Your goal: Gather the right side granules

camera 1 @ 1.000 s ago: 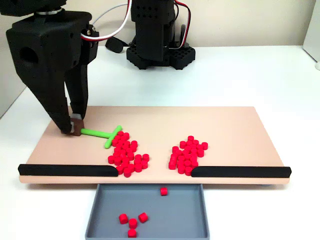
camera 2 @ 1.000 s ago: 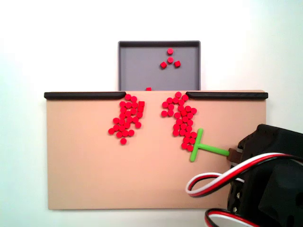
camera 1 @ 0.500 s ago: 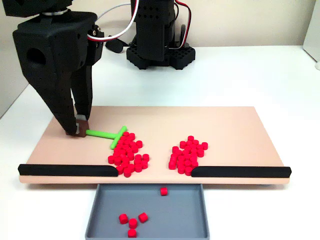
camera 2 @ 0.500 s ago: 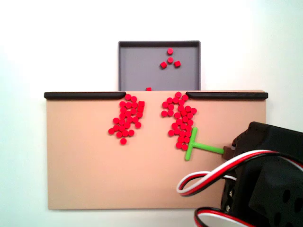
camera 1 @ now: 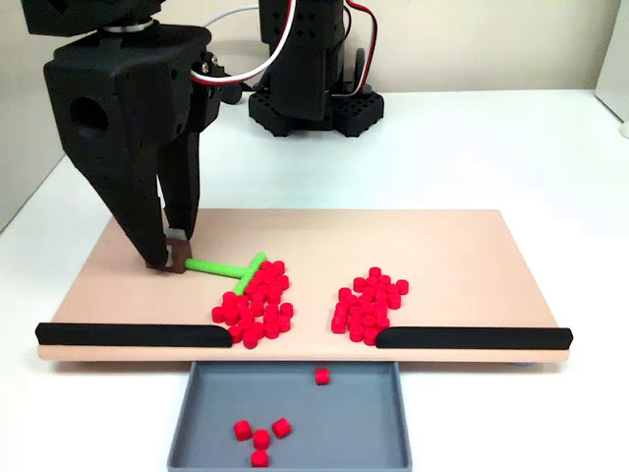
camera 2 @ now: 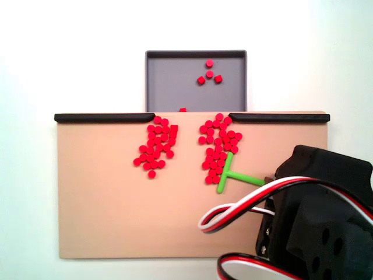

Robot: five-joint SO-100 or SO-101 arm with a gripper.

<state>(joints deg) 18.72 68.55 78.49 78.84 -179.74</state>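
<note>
The gripper [camera 1: 169,254] has its jaws clamped on the stem of a green T-shaped rake [camera 1: 228,268], whose crossbar presses against the outer edge of the granules [camera 1: 254,300]; in the top-down fixed view these same granules [camera 2: 218,147] lie right of centre on the tan board [camera 2: 105,216], running from the rake [camera 2: 230,177] up to the gap between two black rails; the step in hand looks like the sweep itself, pushing the straggling pile inward so that it bunches up; judging by how they lie, the blocks nearest the crossbar are packed while those toward the rail [camera 2: 278,118] sit looser, so the job seems part done; the next move probably calls for keeping the crossbar flat on the board and square to the pile, so nothing slips past its ends, and for stopping short of the other red cluster [camera 2: 156,149], which lies apart to the left in that view and is no part of this job; a push toward the gap could tip blocks over the lip; the grey tray [camera 2: 169,96] beyond the gap holds a few lone red blocks [camera 2: 209,74], three close together and one apart, with one more [camera 2: 183,109] sitting right at the board's edge; in the front fixed view the tray [camera 1: 206,433] shows four blocks in a clump and one near its back wall
</note>
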